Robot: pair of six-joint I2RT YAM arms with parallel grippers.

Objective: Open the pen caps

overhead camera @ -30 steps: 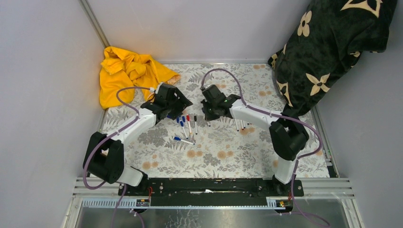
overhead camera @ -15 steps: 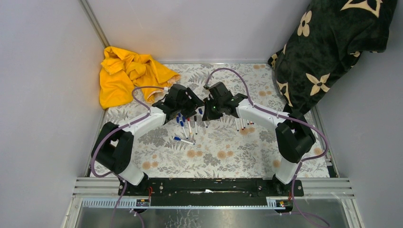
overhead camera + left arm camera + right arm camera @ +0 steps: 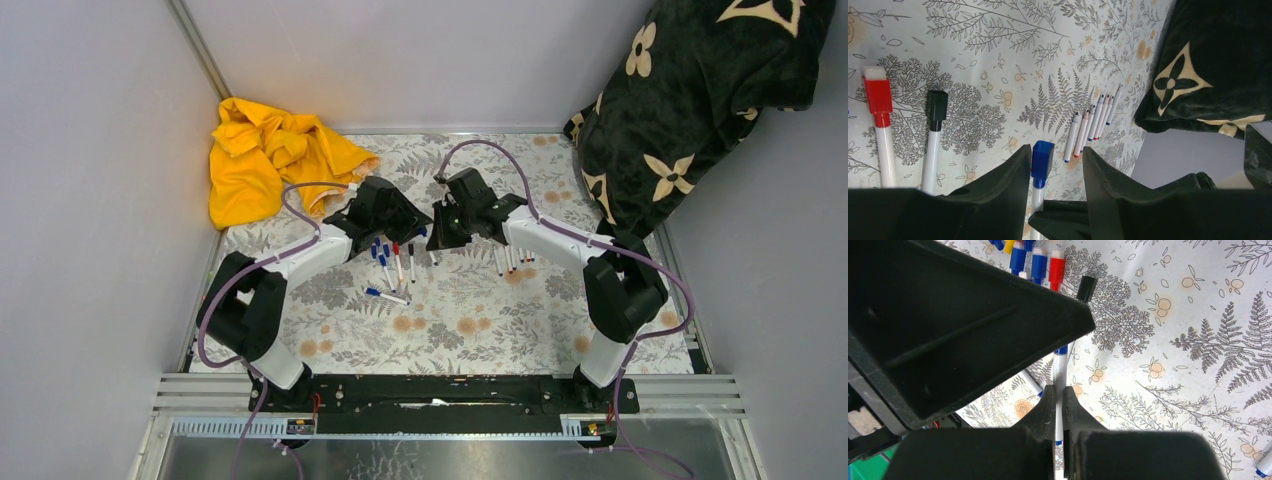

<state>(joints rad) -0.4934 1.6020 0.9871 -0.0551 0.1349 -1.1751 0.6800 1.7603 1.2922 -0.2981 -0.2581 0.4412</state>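
Above the floral table, left fingers stand apart around a blue cap; right fingers clamp the pen.

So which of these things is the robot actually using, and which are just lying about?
For the job: blue-capped pen, other capped pens, row of uncapped pens.
Just lying about: yellow cloth, black flowered blanket.

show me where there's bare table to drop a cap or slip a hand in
Free: the near strip of table between the capped pens and the arm bases; also the far strip between yellow cloth and dark blanket. Crowded: the middle, where left gripper and right gripper meet beside the uncapped row.
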